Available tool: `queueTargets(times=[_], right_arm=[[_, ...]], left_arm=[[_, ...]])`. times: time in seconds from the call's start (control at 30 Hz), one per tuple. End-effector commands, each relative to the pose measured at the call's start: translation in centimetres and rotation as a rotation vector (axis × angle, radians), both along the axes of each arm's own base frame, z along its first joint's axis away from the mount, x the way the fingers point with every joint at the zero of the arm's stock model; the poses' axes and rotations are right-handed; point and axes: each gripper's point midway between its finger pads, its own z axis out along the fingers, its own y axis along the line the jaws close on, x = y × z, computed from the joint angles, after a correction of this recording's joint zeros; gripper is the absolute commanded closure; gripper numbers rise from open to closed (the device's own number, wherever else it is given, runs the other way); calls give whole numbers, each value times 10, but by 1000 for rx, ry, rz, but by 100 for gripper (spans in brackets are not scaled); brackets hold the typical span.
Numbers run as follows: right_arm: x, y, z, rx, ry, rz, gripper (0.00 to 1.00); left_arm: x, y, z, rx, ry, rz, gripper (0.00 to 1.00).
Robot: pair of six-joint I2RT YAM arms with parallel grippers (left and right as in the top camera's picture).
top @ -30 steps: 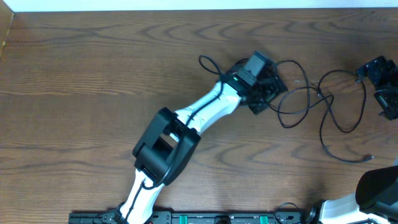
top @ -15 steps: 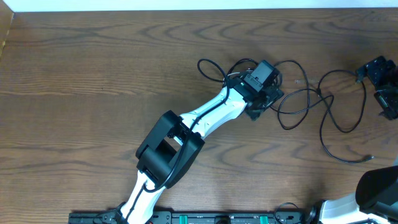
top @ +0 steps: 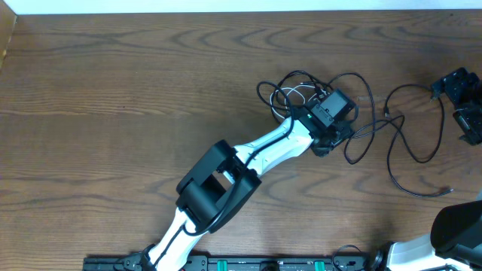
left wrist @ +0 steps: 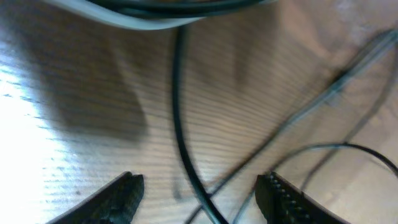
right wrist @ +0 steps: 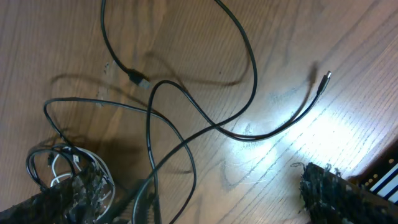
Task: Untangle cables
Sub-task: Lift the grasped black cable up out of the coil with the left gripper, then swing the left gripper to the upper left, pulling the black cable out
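The cables lie tangled at the table's centre right. The white cable (top: 289,94) is coiled in the knot with black loops (top: 303,78) around it. Longer black cables (top: 407,147) spread right and end in a small plug (top: 449,190). My left gripper (top: 336,125) is low over the knot's right side. In the left wrist view it is open (left wrist: 202,200), with one black cable (left wrist: 181,137) running between the jaws and the white cable (left wrist: 140,22) at the top. My right gripper (top: 461,96) is at the far right, open (right wrist: 199,199) and empty beside the right end of the black cables (right wrist: 249,68).
The wooden table (top: 113,113) stretches left of the knot. A black plug (right wrist: 140,79) and a thin plug tip (right wrist: 325,77) lie loose on the wood. The arm bases and a rail (top: 248,263) line the front edge.
My left gripper has moved right and slightly toward the front. The knot's left loop has shifted right with it and the tangle is more bunched. The right arm has not moved.
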Motion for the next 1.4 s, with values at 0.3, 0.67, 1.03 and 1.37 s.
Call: queueTargets(times=[0.3,0.67,1.03,1.37], right_arm=[[-1,0,-1,-1,4,-14,1],[-1,0,-1,-1,4,-14,1],[-1,0,-1,-1,4,-14,1],[-1,0,-1,-1,4,-14,1]], left_arm=[[13,-12,20,-24,-172,-197,92],[3,-17,208,-213,-599,-413,93],[-6,70,370,-112,-1073,-318,92],[23,246,404,166,-1052,33,93]])
